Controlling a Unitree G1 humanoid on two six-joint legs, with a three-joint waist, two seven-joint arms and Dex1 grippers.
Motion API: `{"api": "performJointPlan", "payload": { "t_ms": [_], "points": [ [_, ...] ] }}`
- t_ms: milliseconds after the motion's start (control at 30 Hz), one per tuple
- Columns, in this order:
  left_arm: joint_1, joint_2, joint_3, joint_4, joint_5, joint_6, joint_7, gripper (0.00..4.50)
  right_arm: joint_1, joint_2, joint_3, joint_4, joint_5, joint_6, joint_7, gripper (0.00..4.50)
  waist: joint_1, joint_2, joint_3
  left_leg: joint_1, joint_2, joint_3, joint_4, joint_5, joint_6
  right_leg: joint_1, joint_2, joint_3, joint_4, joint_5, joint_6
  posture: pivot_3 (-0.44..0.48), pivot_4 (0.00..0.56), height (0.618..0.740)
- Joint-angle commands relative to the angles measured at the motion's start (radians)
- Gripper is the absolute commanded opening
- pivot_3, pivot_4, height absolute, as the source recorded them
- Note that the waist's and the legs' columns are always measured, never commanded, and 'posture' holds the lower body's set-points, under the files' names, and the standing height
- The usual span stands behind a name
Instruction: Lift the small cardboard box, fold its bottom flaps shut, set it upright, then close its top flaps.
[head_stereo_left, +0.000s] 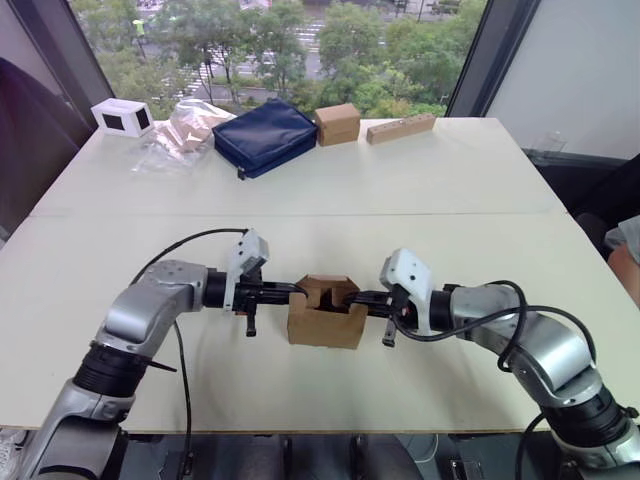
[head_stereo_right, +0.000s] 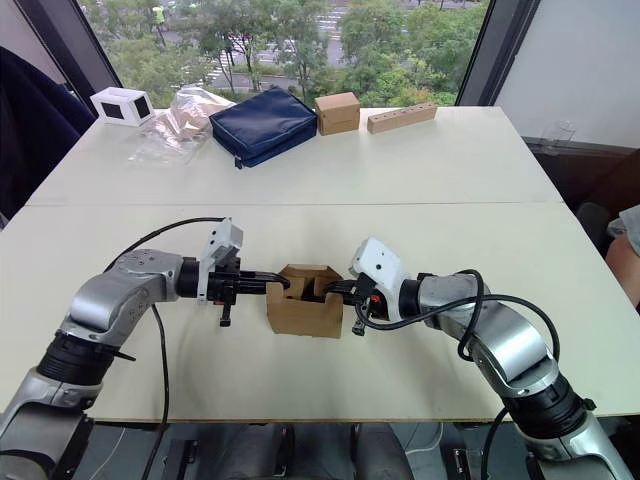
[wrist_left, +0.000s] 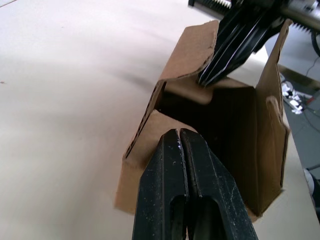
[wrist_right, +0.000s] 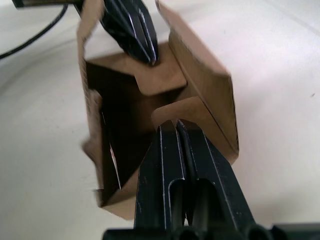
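The small cardboard box (head_stereo_left: 325, 325) stands on the white table (head_stereo_left: 450, 190) with its open end up, between my two grippers. My left gripper (head_stereo_left: 296, 290) is shut, its tip resting on the short flap (wrist_left: 160, 125) on its side, which leans inward. Opposite it, my right gripper (head_stereo_left: 355, 298) is shut too, its tip pressing the other short flap (wrist_right: 192, 107) inward. The two long flaps (wrist_left: 272, 75) still stand upright. In the left wrist view the right gripper (wrist_left: 210, 77) touches the far flap. The flaps at the box's lower end are hidden against the table.
Along the far edge lie a white box (head_stereo_left: 122, 117), a clear plastic bag (head_stereo_left: 185, 128), a navy pouch (head_stereo_left: 265, 135), another small brown box (head_stereo_left: 337, 123) and a long flat brown block (head_stereo_left: 400, 128). A person's arm (head_stereo_left: 628, 250) shows at the right edge.
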Motion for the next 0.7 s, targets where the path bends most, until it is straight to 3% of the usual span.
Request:
{"api": "performJointPlan", "payload": {
  "t_ms": [33, 433, 600, 700],
  "points": [
    [0.014, -0.007, 0.016, -0.023, -0.013, 0.022, 0.018, 0.03, -0.018, 0.009, -0.017, -0.010, 0.003, -0.013, 0.004, 0.00, 0.000, 0.000, 0.000, 0.000, 0.000, 0.000, 0.000, 0.000, 0.000, 0.000, 0.000, 0.000, 0.000, 0.000, 0.000, 0.000, 0.150, 0.740],
    [-0.030, 0.037, 0.243, 0.020, -0.225, 0.215, 0.029, 0.03, -0.005, -0.024, -0.322, -0.146, 0.286, 0.135, -0.014, 0.00, 0.000, 0.000, 0.000, 0.000, 0.000, 0.000, 0.000, 0.000, 0.000, 0.000, -0.001, 0.000, 0.000, 0.000, 0.000, 0.000, 0.150, 0.740],
    [-0.129, 0.008, 0.242, 0.213, -0.152, 0.122, 0.039, 0.03, -0.036, -0.032, -0.422, -0.219, 0.457, 0.215, -0.081, 0.00, 0.001, 0.000, 0.000, 0.000, 0.000, 0.000, 0.000, 0.000, 0.000, 0.000, 0.000, 0.000, 0.000, 0.000, 0.000, 0.000, 0.150, 0.740],
    [-0.193, -0.025, 0.169, 0.375, -0.052, 0.006, 0.001, 0.03, -0.027, -0.095, -0.374, -0.301, 0.497, 0.258, -0.077, 0.00, 0.002, 0.000, 0.000, 0.000, 0.000, 0.000, 0.000, 0.000, 0.000, 0.000, 0.000, 0.000, 0.000, 0.000, 0.000, 0.000, 0.150, 0.740]
  ]
}}
